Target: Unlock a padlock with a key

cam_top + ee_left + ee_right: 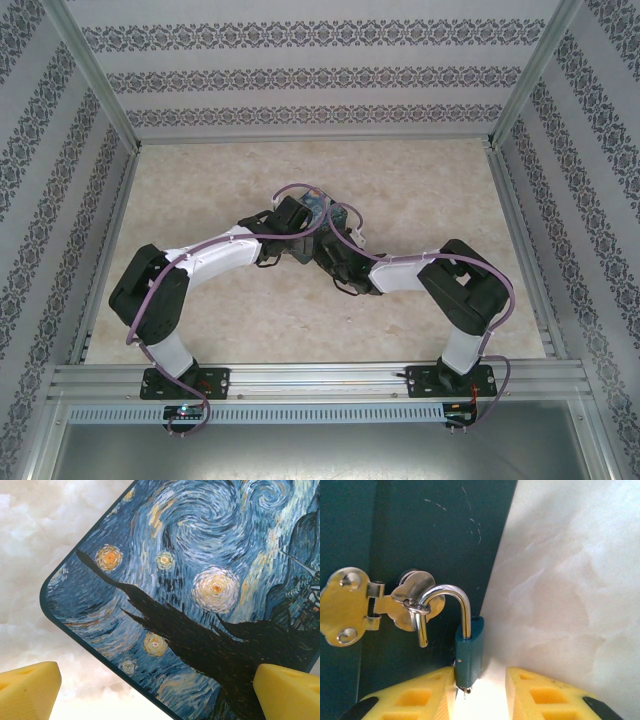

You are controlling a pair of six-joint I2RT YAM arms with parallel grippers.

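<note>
Right fingers: partly open around the padlock. One finger touches its body and the other stands off, so it is steadied rather than clamped.
Left fingers: spread wide above the box lid, holding nothing, probably placed to brace the box.
Padlock: hangs on the hasp at the box's dark side. Teal body, steel loop with one leg free, so it looks already unlocked.
Key: cannot tell; a tiny tip shows under the padlock.
Box: swirling night-sky lid, resting on the marbled worktop.
</note>
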